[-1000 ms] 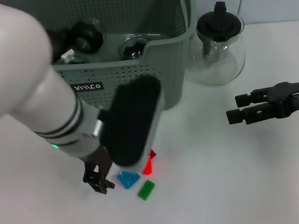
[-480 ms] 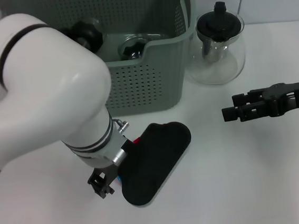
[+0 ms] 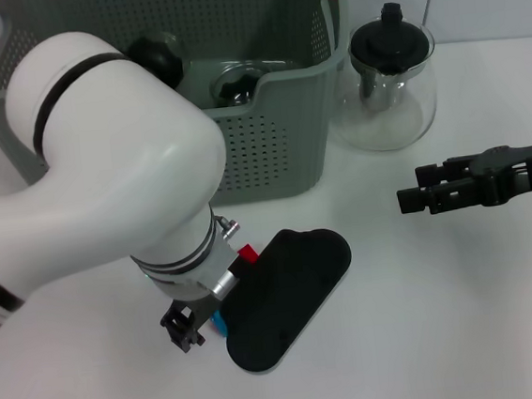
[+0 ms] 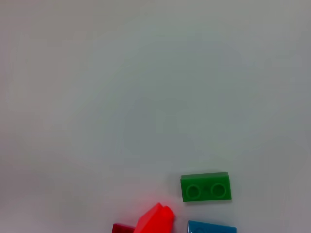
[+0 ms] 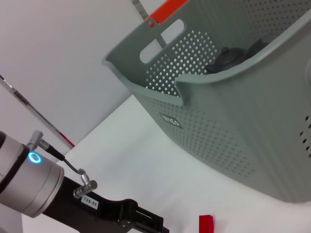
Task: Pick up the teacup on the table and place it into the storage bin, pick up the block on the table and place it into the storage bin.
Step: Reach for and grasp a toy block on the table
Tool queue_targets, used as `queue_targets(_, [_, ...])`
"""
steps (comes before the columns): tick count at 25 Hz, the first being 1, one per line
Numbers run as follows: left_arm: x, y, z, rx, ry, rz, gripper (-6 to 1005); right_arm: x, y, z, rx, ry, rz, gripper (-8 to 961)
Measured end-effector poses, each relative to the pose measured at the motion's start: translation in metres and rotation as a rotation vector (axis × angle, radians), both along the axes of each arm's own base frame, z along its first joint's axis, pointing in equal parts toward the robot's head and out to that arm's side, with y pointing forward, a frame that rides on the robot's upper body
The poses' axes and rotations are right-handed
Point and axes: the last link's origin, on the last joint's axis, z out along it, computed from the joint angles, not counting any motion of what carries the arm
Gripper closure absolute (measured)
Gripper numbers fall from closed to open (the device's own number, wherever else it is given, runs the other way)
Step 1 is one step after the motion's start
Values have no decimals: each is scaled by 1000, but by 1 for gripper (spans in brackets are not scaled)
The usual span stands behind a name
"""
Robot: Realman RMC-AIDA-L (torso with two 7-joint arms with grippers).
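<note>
The grey perforated storage bin (image 3: 269, 133) stands at the back, and the right wrist view shows its wall (image 5: 228, 131). Inside it lie a dark knobbed piece (image 3: 154, 61) and a glassy rounded item (image 3: 236, 82); I cannot tell whether either is the teacup. My left gripper (image 3: 184, 325) hangs low over the table in front of the bin, beside the blocks. My arm hides most of them: a red block (image 3: 247, 252) and a blue one (image 3: 219, 323) peek out. The left wrist view shows a green block (image 4: 205, 187), a red one (image 4: 154, 221) and a blue edge (image 4: 211, 227). My right gripper (image 3: 415, 199) hovers open and empty at the right.
A clear glass teapot with a black lid (image 3: 391, 74) stands right of the bin. My bulky left arm (image 3: 105, 196) covers the left half of the table and part of the bin. Bare white table (image 3: 419, 317) lies at the front right.
My left arm has swung over the blocks and settled slightly right, hiding the green and most of the blue block. The right gripper has barely shifted.
</note>
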Motion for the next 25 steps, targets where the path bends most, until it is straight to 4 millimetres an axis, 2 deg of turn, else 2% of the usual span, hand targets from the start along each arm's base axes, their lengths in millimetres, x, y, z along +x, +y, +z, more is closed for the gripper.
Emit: queue_targets(25, [-1,5,-10,-12,46,-18,220,4,-2,2,9,1,-9,7])
